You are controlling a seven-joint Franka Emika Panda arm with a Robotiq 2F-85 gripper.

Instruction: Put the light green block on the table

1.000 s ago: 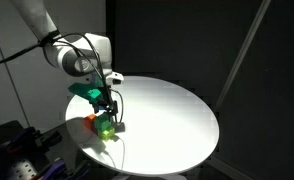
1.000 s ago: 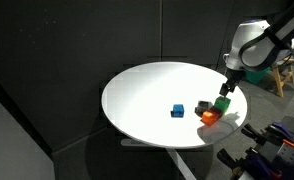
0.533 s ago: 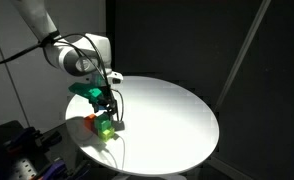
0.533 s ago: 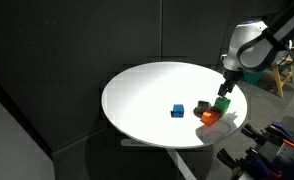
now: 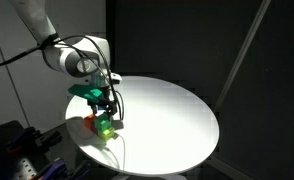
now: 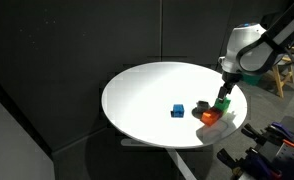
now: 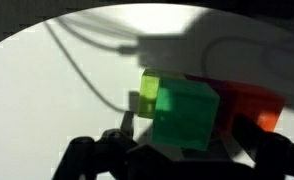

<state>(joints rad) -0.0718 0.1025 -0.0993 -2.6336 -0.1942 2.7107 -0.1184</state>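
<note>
The table [image 5: 177,110] is a large round one with a plain white top, brightly lit from above, so that it glares against a room that is otherwise nearly black: dark curtain-like walls stand behind it in both exterior views. A pale slanting pole [image 5: 243,50] crosses the dark backdrop in an exterior view, and dim equipment [image 6: 272,150] sits low beside the table [image 6: 147,95], too dark to name. In the wrist view the tabletop [image 7: 47,90] carries curved grey shadows of cables. The light green block [image 5: 106,126] lies near the table's edge, directly under the hand [image 5: 107,108], with the red cube [image 5: 90,122] just beside it. In an exterior view the block [image 6: 222,101] shows right below the hand [image 6: 223,92] and higher in the picture than the red cube [image 6: 210,117]; whether its underside rests on the table or on another cube cannot be told. A blue cube [image 6: 177,110] sits apart, nearer the middle. In the wrist view the block [image 7: 184,113] fills the centre, a lime-green cube [image 7: 147,90] peeking out behind one side and the red cube [image 7: 255,103] at the other, with dark fingers [image 7: 95,152] blurred at the bottom edge. The hand is open and does not grip the block.
</note>
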